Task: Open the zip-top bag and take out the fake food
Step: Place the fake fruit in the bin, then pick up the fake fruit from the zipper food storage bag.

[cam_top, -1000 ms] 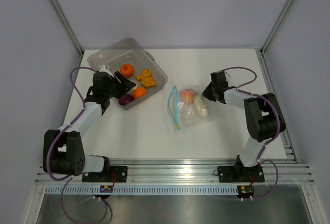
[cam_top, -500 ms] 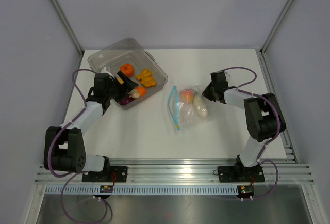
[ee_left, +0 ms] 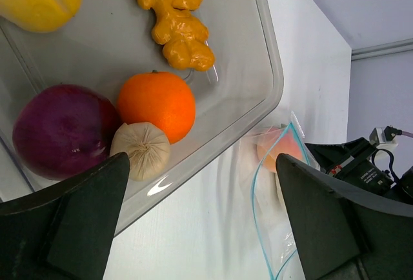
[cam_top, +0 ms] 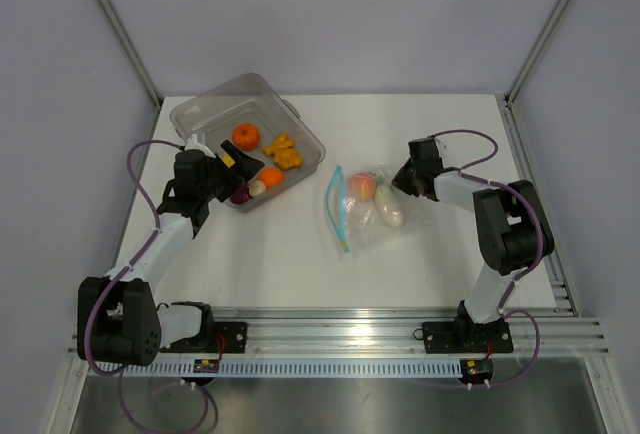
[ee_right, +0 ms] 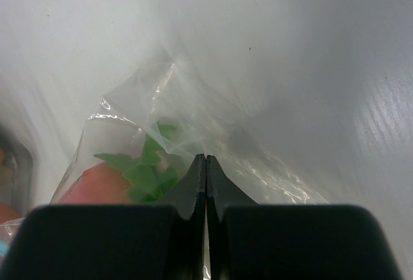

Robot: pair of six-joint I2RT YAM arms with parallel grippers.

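top: the left gripper (cam_top: 236, 167) is hanging wide open, empty, over the near edge of the tub (cam_top: 296, 114); the zip-top bag (cam_top: 352, 216) is lying right of the tub across bare table (cam_top: 300, 249). left wrist: fake food (ee_left: 155, 104) is sitting in the tub. right wrist: the right gripper (ee_right: 205, 164) is pinching bag film, fully closed.

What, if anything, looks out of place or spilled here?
Nothing stands out. The tub sits at an angle to the table edges but upright, toys inside. The zip-top bag lies beside it, a peach and white pieces inside, its plastic pinched by the shut right pincer.
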